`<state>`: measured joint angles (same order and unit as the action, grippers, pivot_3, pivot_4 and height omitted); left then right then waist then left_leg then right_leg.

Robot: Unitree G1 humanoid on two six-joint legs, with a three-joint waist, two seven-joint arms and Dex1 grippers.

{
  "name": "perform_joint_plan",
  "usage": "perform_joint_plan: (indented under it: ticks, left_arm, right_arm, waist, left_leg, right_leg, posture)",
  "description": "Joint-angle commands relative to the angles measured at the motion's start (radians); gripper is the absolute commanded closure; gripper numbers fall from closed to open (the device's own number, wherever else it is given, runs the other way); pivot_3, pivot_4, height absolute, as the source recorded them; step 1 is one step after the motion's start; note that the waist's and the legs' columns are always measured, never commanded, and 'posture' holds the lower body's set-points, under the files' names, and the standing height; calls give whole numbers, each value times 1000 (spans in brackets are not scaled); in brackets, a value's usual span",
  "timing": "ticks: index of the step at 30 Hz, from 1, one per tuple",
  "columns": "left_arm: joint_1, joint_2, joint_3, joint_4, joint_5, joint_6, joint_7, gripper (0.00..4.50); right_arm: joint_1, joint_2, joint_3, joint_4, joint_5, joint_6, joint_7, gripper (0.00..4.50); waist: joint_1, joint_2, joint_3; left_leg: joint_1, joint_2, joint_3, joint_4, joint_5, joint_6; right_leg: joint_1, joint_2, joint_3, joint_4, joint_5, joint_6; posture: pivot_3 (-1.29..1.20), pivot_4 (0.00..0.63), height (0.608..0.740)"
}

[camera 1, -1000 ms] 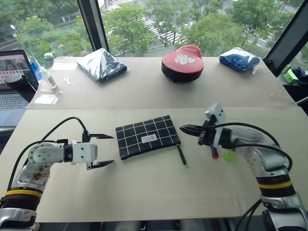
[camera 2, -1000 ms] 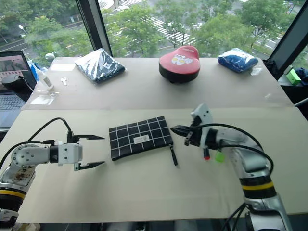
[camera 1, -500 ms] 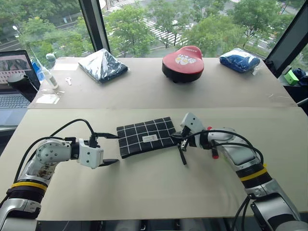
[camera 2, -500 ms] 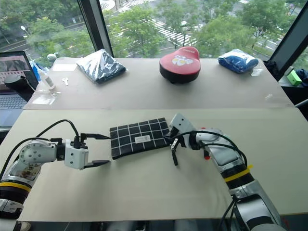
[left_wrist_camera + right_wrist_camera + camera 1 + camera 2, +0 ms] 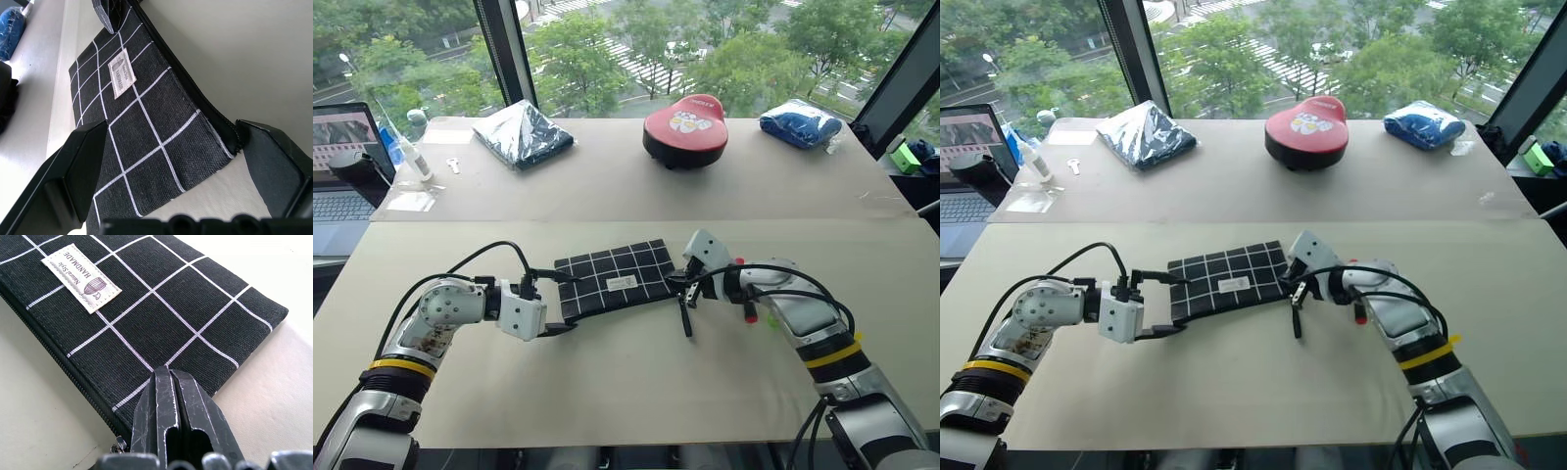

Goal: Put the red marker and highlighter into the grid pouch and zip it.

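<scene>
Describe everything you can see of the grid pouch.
The flat rectangular black fabric pouch with white grid lines lies on the pale table, slightly askew. A small white stitched label sits on its face; its zipper looks closed, with a black pull strap trailing from one corner. The open left gripper straddles one end; the shut right gripper presses at the strap end.
</scene>
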<state>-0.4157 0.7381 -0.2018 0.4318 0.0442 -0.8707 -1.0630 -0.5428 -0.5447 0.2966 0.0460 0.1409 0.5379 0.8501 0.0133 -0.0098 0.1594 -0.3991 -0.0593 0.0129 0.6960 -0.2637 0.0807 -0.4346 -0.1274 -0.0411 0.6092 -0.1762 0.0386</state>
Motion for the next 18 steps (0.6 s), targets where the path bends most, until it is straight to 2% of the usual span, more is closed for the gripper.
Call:
perform_joint_plan:
  ticks: [1, 5, 8, 18]
  left_arm:
    - [-57, -37, -14, 140, 107, -104, 109, 0]
    - [-104, -51, -23, 240, 119, -234, 162, 0]
    - [-132, -53, -34, 306, 113, -301, 181, 654]
    - [-199, -44, -80, 474, 61, -421, 163, 4245]
  right_arm:
    - [21, 2, -13, -51, 20, 34, 21, 4469]
    - [29, 5, -26, -62, 22, 44, 23, 4469]
    - [32, 0, -35, -64, 24, 48, 27, 4500]
    - [41, -16, -66, -70, 39, 49, 28, 4500]
  waist:
    - [3, 0, 0]
    - [2, 0, 0]
    - [0, 0, 0]
    - [-2, 0, 0]
  left_leg:
    - [1, 0, 0, 0, -1, 1]
    - [1, 0, 0, 1, -1, 2]
    - [1, 0, 0, 0, 0, 1]
    - [-2, 0, 1, 0, 0, 1]
  right_leg:
    - [1, 0, 0, 0, 0, 0]
    - [1, 0, 0, 1, 0, 0]
    - [0, 0, 0, 2, 0, 0]
    - [-3, 0, 0, 1, 0, 0]
  posture:
    - [0, 150, 740]
    - [0, 150, 740]
    - [0, 150, 740]
    - [0, 150, 740]
